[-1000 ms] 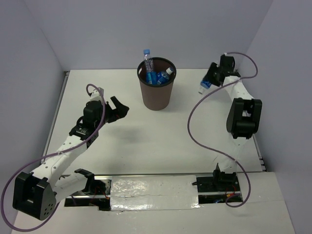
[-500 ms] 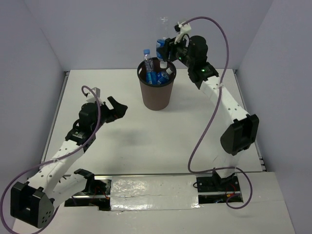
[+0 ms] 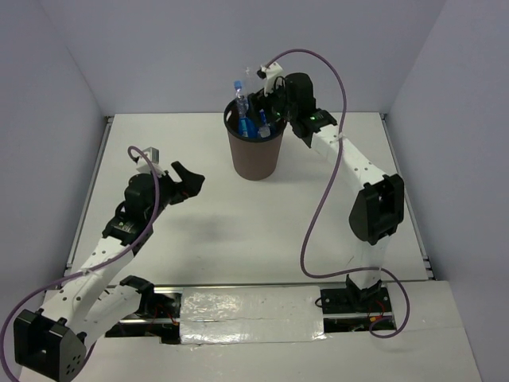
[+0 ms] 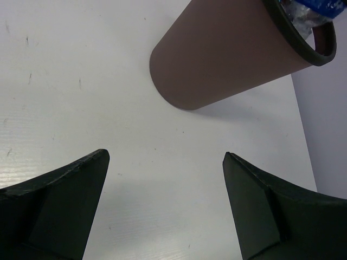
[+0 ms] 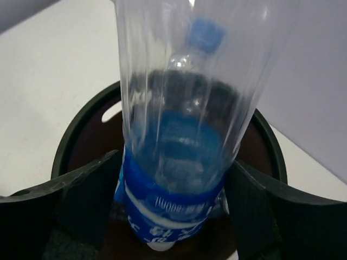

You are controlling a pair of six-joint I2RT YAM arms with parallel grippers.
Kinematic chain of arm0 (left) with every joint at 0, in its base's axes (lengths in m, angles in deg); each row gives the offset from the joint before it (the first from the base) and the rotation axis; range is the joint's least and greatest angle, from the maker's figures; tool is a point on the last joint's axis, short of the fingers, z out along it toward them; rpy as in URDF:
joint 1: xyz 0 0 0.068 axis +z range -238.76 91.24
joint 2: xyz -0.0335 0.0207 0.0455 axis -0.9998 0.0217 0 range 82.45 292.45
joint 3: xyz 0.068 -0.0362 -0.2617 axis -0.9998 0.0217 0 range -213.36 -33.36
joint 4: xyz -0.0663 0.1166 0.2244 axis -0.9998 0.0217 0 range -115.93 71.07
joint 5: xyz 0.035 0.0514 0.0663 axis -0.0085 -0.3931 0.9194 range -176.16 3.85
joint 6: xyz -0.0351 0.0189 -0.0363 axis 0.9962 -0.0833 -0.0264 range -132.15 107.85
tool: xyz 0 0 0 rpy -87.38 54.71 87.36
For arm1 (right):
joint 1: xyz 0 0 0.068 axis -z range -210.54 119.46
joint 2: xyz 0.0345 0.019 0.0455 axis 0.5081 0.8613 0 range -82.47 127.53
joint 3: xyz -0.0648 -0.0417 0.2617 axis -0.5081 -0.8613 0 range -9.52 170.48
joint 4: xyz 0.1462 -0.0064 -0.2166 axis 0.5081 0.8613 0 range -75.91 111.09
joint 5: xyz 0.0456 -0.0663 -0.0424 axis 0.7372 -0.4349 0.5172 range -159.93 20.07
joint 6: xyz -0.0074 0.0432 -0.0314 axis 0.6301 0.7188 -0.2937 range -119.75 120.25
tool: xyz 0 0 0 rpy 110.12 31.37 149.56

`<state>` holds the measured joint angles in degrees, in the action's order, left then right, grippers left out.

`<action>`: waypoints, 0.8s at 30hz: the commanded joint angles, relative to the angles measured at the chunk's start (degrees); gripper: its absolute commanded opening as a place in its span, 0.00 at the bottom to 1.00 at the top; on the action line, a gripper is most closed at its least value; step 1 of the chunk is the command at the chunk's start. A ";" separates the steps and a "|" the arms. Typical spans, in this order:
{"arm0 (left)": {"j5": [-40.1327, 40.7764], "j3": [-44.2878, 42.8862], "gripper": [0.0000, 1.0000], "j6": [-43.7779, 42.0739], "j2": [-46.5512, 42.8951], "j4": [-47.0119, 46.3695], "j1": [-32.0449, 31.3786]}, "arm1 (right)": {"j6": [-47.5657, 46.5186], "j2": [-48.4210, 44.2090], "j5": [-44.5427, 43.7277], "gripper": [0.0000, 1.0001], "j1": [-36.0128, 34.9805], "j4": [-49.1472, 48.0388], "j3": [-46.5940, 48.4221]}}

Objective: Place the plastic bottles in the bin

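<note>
Over the mouth of the bin (image 3: 254, 155), the right end effector (image 3: 266, 102) is poised, and a clear bottle with a blue label (image 5: 173, 179) is framed between its two fingers (image 5: 81, 195). The bottle is turned cap-down. Its label is level with the fingertips, its clear body rises above them, and its lower end hangs inside the bin's dark rim. The fingers are set partly apart and lie close against either side of the label. Whether the bottle is pressed by them or merely flanked cannot be told from the wrist view.

Inside the bin, other bottles (image 3: 248, 126) are packed together. An upright bottle with a blue cap (image 3: 238, 95) is seen poking above the rim, and blue labels are glimpsed beside it. The bin itself stands upright at the far middle of the counter (image 3: 238, 231).

Over on the near left, the left end effector (image 3: 188, 177) is held above the counter, well apart from the bin. Its jaws are spread wide and nothing is held between them. In its wrist view only bare counter is seen between the dark fingers (image 4: 59, 206), with the bin's brown wall beyond them and a scrap of blue label showing at the rim.
</note>
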<state>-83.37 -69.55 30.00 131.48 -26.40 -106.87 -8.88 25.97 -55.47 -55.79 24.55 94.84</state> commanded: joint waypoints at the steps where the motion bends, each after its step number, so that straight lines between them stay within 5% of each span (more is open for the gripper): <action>1: 0.12 -0.20 0.99 -1.02 0.27 -2.52 0.27 | -3.79 -7.01 3.39 0.84 -0.23 0.00 -2.92; 4: 0.03 -0.82 0.99 -1.37 0.88 -2.69 0.27 | -3.71 -8.86 1.81 1.00 -0.23 -0.18 -4.60; 15: 0.29 -3.28 1.00 -3.03 -0.96 -0.94 0.27 | 1.56 -15.62 -5.23 1.00 1.61 4.75 -0.11; 24: 1.52 -6.96 0.99 -6.72 -4.30 2.93 0.27 | 6.74 -26.70 2.59 1.00 13.73 11.59 -9.52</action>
<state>-82.95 -73.35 26.31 128.86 -23.97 -106.87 -5.34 2.06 -54.84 -45.35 32.44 87.71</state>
